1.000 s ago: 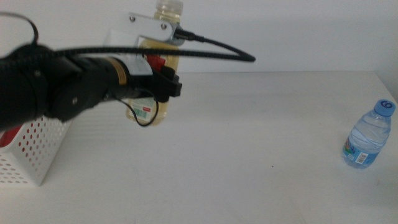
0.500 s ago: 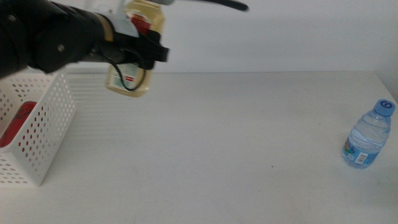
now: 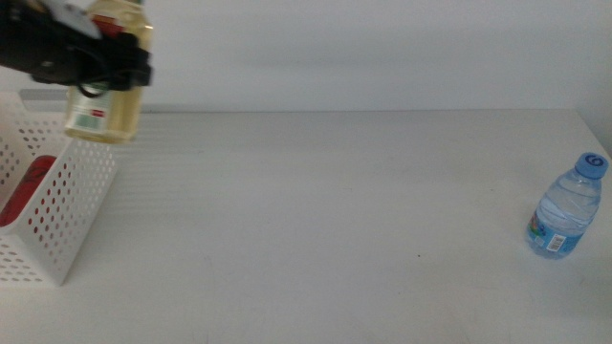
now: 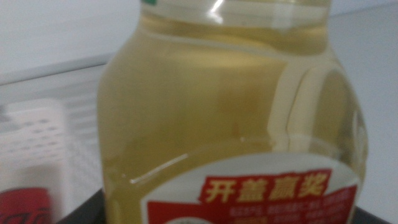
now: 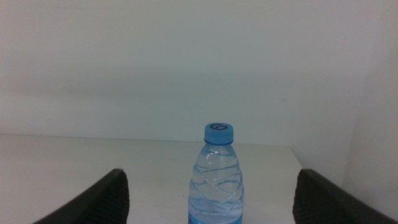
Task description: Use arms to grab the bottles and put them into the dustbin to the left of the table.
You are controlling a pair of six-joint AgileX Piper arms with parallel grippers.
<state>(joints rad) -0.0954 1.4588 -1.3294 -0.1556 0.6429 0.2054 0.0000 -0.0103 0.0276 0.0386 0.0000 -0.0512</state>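
By the far right corner of the dustbin (image 3: 67, 205), top left of the middle view: left gripper (image 3: 120, 65) pinching the yellow juice bottle (image 3: 103, 100) around its upper body, bottle hanging upright and clear of the table (image 3: 335, 210). Bottle looks nearly full, so likely heavy; smooth rigid plastic, possibly slippery. High grip seems sound. Red soda can (image 3: 27, 188) lies inside the dustbin, visible through the perforated wall. Right gripper (image 5: 208, 199) waits well above the table with jaws spread wide, the clear water bottle (image 5: 216, 180) standing upright ahead between them, apart from both; it stands at the table's right edge. Light, thin-walled; best taken mid-body.
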